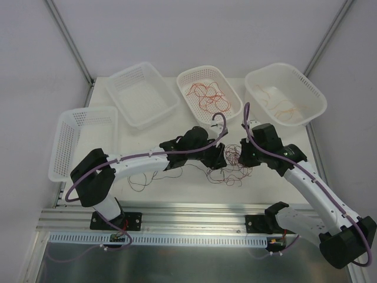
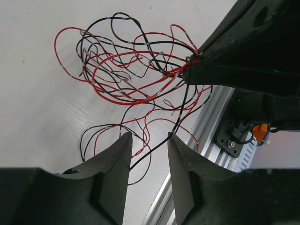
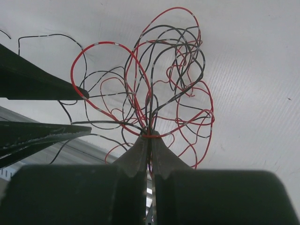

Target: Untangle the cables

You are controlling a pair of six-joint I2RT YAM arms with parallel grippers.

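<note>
From where I stand the job looks partly done. At the far side of the white table (image 1: pixel 188 190), a white perforated plastic basket (image 1: pixel 206 68) holds a loose heap of red and orange wires. The white basket at the far right (image 1: pixel 318 98) holds a few orange strands. Two more white baskets sit to the left, both upright and one (image 1: pixel 65 147) turned at an angle, with no wires in them that I can make out. What is left is the cables (image 1: pixel 231 168), a knot of hair-thin red and black wires held up off the table between the two arms, with a few dark strands trailing off under the left arm. The right gripper (image 3: pixel 150 136) is clenched on a bunch of those strands where many of them cross, and the loops fan out from its tips (image 2: pixel 192 68). The left gripper (image 2: pixel 147 143) has its jaws apart just beside the knot. A black strand runs through the gap, but nothing looks pinched. I would judge the hardest part remains: many loops in that bundle (image 2: pixel 126 75) cross over and through each other, so single wires must be drawn out one at a time and carried to a basket.
</note>
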